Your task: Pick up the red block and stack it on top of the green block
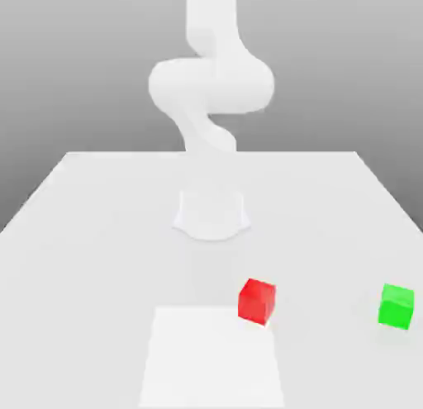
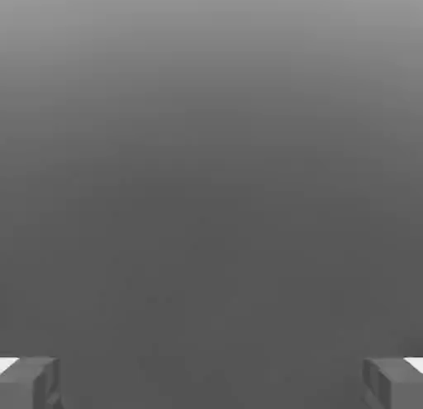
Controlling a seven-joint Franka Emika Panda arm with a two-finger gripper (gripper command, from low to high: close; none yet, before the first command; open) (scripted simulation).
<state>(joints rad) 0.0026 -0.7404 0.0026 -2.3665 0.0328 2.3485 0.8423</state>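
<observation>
In the exterior view, the red block is sitting near the desk front edge, the green block toward its right edge. In the hand view, my claw is hanging released, fingertips wide apart, neither block between them.

Plain colours — red block, green block, white arm, pale table.

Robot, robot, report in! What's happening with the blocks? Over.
Gripper open, holding nothing. Red block on table, green block apart on exterior view's right. Nothing between them.
</observation>
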